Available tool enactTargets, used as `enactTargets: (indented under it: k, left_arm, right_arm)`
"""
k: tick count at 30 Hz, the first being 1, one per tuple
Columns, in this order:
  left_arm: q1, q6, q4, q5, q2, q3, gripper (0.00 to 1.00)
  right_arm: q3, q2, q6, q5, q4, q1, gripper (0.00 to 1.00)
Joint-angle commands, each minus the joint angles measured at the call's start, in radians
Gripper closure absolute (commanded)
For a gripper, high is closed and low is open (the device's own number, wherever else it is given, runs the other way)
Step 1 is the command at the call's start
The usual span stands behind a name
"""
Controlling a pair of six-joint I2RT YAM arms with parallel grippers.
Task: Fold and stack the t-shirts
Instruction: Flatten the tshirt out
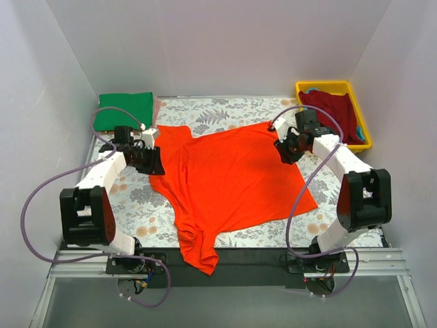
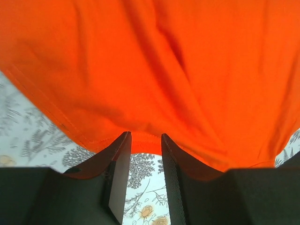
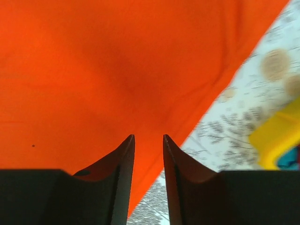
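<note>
Left gripper (image 2: 145, 135): jaws are set narrow, and a slim gap is seen between them with the floral table cover (image 2: 140, 187) showing through. The hem of the orange-red t-shirt (image 1: 232, 178) is seen right at the fingertips (image 2: 123, 154), crossing the mouth of the gap. Clamping is not seen.

Right gripper (image 3: 148, 137): jaws are also set narrow, with the gap visible. Orange cloth is seen straight ahead of the tips and through most of the gap. The shirt edge runs diagonally off to the right of the jaws.

The orange-red t-shirt is spread mostly flat between the two jaw pairs. One end is bunched at the near table edge, behind both grippers.

The green t-shirt (image 1: 123, 111) is folded and lies beyond the left jaws on their outer side, apart from the orange one.

The dark red t-shirt (image 1: 333, 111) is heaped in the yellow tray (image 1: 326, 87), beyond the right jaws on their outer side.
</note>
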Motion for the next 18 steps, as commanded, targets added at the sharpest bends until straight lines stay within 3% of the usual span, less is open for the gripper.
enactTargets:
  k: [1, 10, 14, 18]
  left_arm:
    - [0.0, -0.053, -0.007, -0.025, 0.062, -0.05, 0.7]
    - [0.0, -0.06, 0.027, -0.23, 0.355, 0.096, 0.77]
    - [0.007, -0.036, 0.016, -0.313, 0.559, 0.274, 0.78]
    - [0.01, -0.016, -0.057, -0.376, 0.774, 0.633, 0.8]
  right_arm:
    - [-0.025, 0.036, 0.022, -0.07, -0.043, -0.001, 0.67]
    - [0.002, 0.251, 0.054, -0.039, 0.02, -0.002, 0.8]
    - [0.034, 0.338, 0.076, 0.004, 0.047, -0.018, 0.81]
    - [0.107, 0.401, 0.122, 0.021, 0.055, -0.028, 0.8]
